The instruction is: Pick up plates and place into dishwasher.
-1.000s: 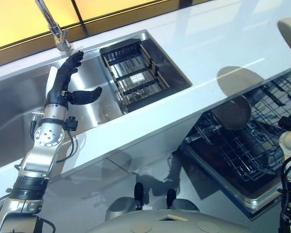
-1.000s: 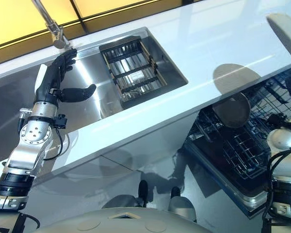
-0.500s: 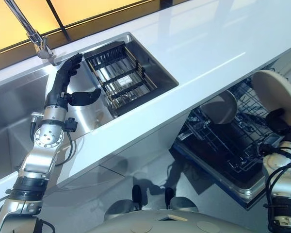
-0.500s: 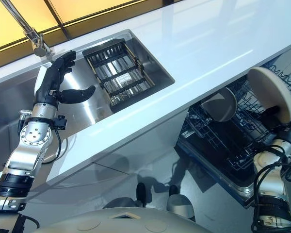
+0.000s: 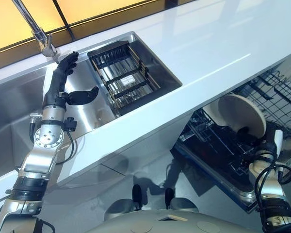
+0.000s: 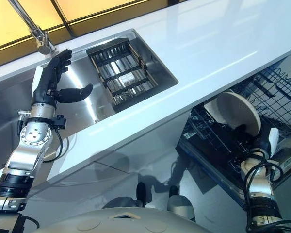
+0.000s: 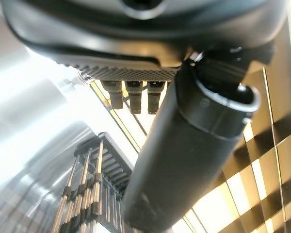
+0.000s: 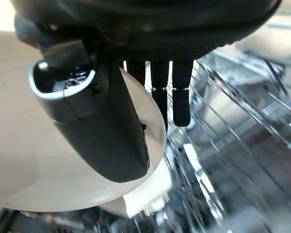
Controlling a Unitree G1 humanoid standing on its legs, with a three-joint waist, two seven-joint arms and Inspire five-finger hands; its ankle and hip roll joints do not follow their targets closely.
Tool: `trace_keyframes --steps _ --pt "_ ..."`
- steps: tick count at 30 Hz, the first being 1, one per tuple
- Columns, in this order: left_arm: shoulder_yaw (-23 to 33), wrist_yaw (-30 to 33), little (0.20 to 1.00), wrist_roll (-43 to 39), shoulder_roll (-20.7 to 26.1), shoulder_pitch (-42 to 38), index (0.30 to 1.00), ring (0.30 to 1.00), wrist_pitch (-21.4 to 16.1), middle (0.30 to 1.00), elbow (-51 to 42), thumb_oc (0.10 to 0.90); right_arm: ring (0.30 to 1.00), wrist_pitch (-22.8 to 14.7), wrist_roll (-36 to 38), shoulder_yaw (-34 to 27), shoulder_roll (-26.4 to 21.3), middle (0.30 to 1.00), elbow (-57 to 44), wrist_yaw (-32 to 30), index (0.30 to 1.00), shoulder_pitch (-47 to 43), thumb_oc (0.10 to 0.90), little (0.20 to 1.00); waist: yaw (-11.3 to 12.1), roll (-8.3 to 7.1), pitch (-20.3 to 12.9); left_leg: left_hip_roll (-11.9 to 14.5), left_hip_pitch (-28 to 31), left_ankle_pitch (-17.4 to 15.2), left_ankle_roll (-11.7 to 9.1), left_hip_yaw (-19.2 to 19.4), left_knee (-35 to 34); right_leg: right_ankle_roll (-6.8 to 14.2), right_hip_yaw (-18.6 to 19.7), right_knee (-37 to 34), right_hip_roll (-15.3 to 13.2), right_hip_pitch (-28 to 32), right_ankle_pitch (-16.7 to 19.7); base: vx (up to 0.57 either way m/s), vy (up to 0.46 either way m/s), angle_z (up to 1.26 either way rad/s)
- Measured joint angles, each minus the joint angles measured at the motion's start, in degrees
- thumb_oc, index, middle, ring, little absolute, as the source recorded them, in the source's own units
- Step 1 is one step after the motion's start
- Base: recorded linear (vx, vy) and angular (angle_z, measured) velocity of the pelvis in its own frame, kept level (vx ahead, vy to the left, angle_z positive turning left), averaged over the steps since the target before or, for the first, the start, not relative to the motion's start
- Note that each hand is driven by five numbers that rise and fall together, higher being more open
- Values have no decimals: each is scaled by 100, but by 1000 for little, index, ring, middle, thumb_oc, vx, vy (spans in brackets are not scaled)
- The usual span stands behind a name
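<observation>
My right hand (image 5: 250, 138) is low at the right, shut on a cream plate (image 5: 243, 115). In the right wrist view its thumb (image 8: 104, 128) lies across the plate's face (image 8: 34, 165) and the fingers (image 8: 160, 92) reach behind the rim. The plate stands tilted among the wires of the open dishwasher's rack (image 5: 211, 141). Just to its left shows the rim of a second plate (image 5: 211, 109) standing in the rack. My left hand (image 5: 62, 85) is open above the steel sink (image 5: 19, 104), holding nothing.
A black wire dish rack (image 5: 123, 77) sits in the sink's right half, with the faucet (image 5: 36, 30) behind it. The white counter (image 5: 208, 43) overhangs the dishwasher. An upper wire basket (image 5: 283, 94) sits at the far right.
My right hand has carried the plate down and leftward from beside the counter edge into the dishwasher rack, close to the plate standing there. The camera shifted slightly. My left hand stayed put.
</observation>
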Motion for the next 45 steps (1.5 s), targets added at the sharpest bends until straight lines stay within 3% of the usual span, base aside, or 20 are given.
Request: trace_keyframes --steps 4,14,15,16,17,18,19,28,40,45 --pt "0 5 900 0 0 5 900 900 6 900 0 800 300 211 -3 159 99 300 231 23 300 -15 100 200 116 -1 1 -7 0 2 3 -15 1 4 -14 0 -4 8 -3 9 -2 2" --pt "-7 0 900 1 0 14 900 900 113 900 1 800 300 619 -25 290 121 300 612 87 300 -446 100 200 156 -108 -38 -9 -1 21 -10 -111 2 9 -165 0 -5 48 -6 9 2 5" --pt "-7 0 900 0 0 14 900 900 115 900 0 800 359 676 -27 287 118 359 648 127 359 -477 169 269 173 -112 -40 -10 -1 19 -14 -112 2 12 -166 0 -4 49 -9 0 0 0" --pt "-7 0 900 -1 0 14 900 900 117 900 0 800 524 726 -28 286 113 524 648 154 524 -490 361 461 181 -114 -41 -10 0 19 -14 -113 2 12 -167 0 -5 50 -9 0 0 0" --pt "-7 -1 900 -2 0 14 900 900 120 900 0 800 514 756 -36 287 105 514 644 179 514 -498 350 450 190 -118 -43 -10 0 19 -15 -115 2 13 -168 0 -4 51 -9 0 0 0" --pt "-8 -1 900 -2 0 14 900 900 126 900 1 800 575 787 -62 289 91 575 643 225 575 -509 421 521 194 -123 -46 -10 0 18 -16 -117 2 13 -169 0 -4 52 -9 0 0 0" --pt "-14 -4 900 -3 0 14 900 900 145 900 1 800 900 830 -86 297 72 900 631 260 900 -514 800 900 201 -127 -48 -10 1 18 -20 -124 2 13 -176 0 -4 55 -9 0 0 0" --pt "-65 -10 900 -6 0 23 900 900 243 900 0 800 900 1126 -256 370 66 900 122 283 900 -480 800 900 239 -122 -43 -11 -11 22 -18 -128 2 16 -181 0 -4 43 -11 0 0 0" --pt "-64 -15 900 -77 -8 42 900 900 243 900 -7 800 900 1110 -407 293 66 900 -1223 387 900 -284 800 900 142 -122 108 -2 -1 16 -9 -21 3 10 -94 1 -4 -4 -6 -31 12 -5" --pt "-58 -17 900 -121 -8 129 900 900 249 900 -9 800 900 1107 -287 -11 65 900 -1618 454 900 -171 800 900 75 -136 118 3 4 -18 5 92 3 8 14 8 -2 -50 -3 -22 8 -12"
